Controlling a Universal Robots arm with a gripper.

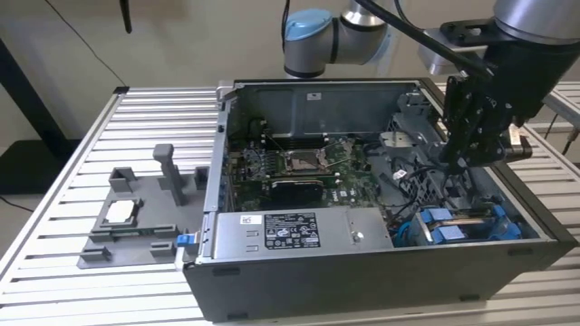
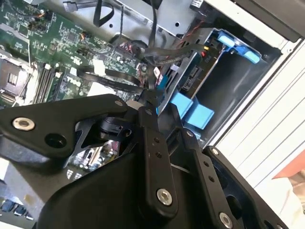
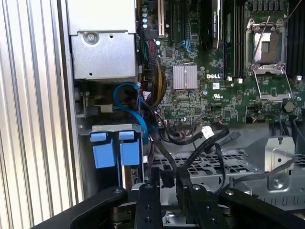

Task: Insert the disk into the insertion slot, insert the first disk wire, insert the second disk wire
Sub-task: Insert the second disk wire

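Item: we log the pincer (image 3: pixel 167 183) closed on a black wire (image 3: pixel 164 162) (above the case), near the disk (image 1: pixel 462 224) seated in the insertion slot (image 1: pixel 412 234).

You see a counter (image 1: pixel 163 115) of ribbed, shiny metal. The PC case (image 1: pixel 363 285) is dull dark-grey metal. The disk (image 1: pixel 462 227) sits in bright blue, smooth plastic. The hand (image 1: pixel 471 153) is matt black metal. The motherboard (image 3: pixel 214 81) is green and glossy.
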